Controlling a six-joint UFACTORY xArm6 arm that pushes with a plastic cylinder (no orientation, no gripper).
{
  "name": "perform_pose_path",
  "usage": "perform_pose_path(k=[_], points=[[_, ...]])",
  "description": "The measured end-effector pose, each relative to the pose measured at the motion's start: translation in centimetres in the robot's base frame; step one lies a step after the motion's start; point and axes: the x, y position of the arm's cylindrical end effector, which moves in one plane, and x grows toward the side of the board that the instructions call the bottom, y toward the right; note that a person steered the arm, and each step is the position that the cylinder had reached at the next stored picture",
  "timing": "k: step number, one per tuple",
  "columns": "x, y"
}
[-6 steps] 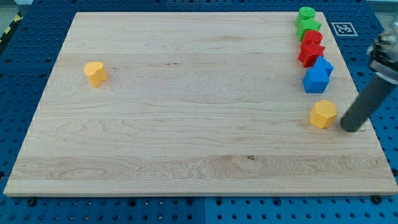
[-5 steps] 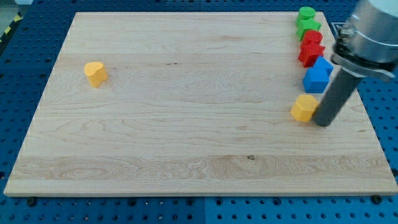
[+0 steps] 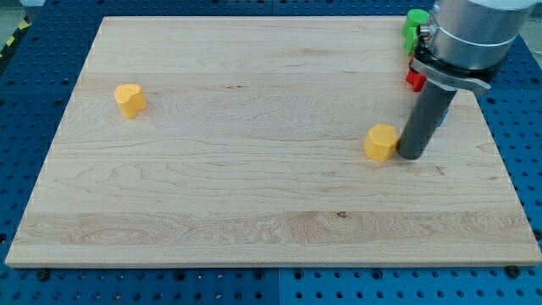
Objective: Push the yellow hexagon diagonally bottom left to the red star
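Start at the view's left: leave the heart [image 3: 129, 99] alone, well apart from the work. Right of centre sits the hexagon [image 3: 381, 141], the thing to move, with my tip [image 3: 409, 156] just beside its right face, touching or nearly so; cannot tell which. No fingers here to open or clench, only a bare rod, so nothing grasped: steer by contact alone.

Up and right, only a sliver of the red star [image 3: 414, 80] shows beside the arm, with a green block [image 3: 412, 25] above it. Judging by that sliver, the hexagon already lies down and left of the star, though some way off. Push slowly, then, and stop early. Press through the middle of the face, since an off-centre shove probably spins the block or lets it slip past the tip. Avoid driving further left; a diagonal spot near the star seems the aim, not the board's middle.

Surface: a pale wooden board [image 3: 254, 203], flat and smooth-grained, likely easy sliding. Around it, a blue perforated table [image 3: 21, 169], with a strip of yellow-black tape [image 3: 13, 38] at the top-left corner.
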Motion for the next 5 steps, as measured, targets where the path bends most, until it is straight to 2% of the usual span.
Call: perform_pose_path(k=[5], points=[[-0.1,-6.6]])
